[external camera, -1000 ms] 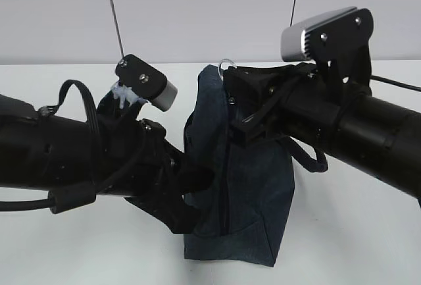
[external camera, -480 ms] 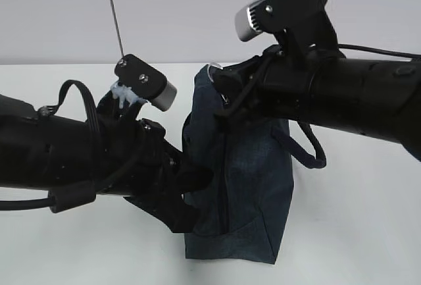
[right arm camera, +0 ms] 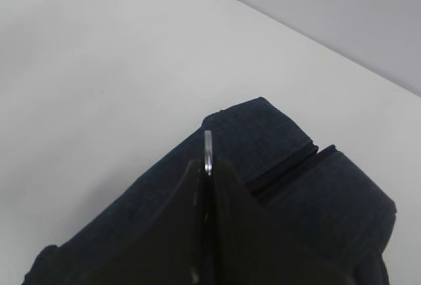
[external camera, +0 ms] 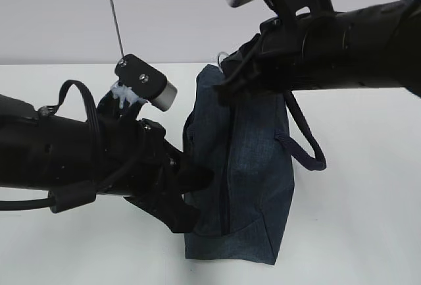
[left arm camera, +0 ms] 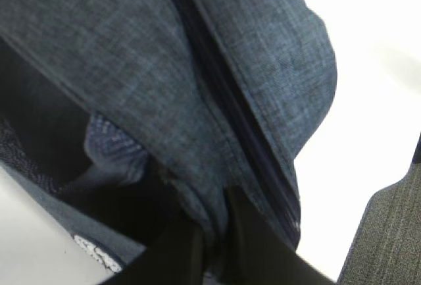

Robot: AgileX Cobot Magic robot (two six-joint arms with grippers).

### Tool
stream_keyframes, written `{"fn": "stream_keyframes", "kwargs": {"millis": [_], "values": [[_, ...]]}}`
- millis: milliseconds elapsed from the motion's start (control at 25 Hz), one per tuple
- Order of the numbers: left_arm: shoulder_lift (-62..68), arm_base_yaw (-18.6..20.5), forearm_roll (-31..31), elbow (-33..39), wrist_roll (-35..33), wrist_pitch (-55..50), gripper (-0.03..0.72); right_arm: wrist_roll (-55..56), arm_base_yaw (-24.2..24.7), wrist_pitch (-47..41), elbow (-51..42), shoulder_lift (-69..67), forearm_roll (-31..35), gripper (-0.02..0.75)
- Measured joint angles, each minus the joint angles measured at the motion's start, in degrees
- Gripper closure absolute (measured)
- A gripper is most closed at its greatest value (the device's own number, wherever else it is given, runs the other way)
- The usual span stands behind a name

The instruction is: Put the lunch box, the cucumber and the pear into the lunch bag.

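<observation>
The dark navy lunch bag (external camera: 250,166) stands upright on the white table, its zipper running down the front side. My left gripper (external camera: 191,189) is shut on a fold of the bag's fabric (left arm camera: 217,222) low on its left side. My right gripper (external camera: 223,77) is at the bag's top corner, shut on the metal ring pull (right arm camera: 208,152) of the zipper. The bag's strap handle (external camera: 306,147) hangs on the right. The lunch box, the cucumber and the pear are out of view.
The white table (external camera: 355,219) spreads around the bag, with a grey wall behind. One thin cable hangs at the back. Both black arms crowd the bag from left and right.
My right gripper has turned in place at the bag's top, keeping the ring pull. The bag's top stands about as before. The left arm has not moved.
</observation>
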State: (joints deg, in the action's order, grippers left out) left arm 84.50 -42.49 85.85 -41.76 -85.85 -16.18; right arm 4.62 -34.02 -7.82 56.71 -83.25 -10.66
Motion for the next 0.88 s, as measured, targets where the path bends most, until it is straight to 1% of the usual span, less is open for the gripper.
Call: {"fn": "stream_keyframes", "kwargs": {"millis": [320, 680, 760, 880], "values": [[0.0, 0.0, 0.0, 0.0, 0.0, -0.4, 0.685, 0.0, 0.0, -7.9, 4.7, 0.0, -1.7, 0.738], [0.0, 0.0, 0.0, 0.2, 0.0, -1.6, 0.685, -2.7, 0.0, -13.7, 9.9, -3.1, -2.0, 0.738], [0.0, 0.0, -0.2, 0.9, 0.0, -1.7, 0.685, -3.0, 0.4, -14.6, 11.2, -3.9, -1.8, 0.738], [0.0, 0.0, -0.2, 1.9, 0.0, -1.7, 0.685, -3.4, 2.5, -15.7, 13.3, -5.5, -0.5, 0.738]]}}
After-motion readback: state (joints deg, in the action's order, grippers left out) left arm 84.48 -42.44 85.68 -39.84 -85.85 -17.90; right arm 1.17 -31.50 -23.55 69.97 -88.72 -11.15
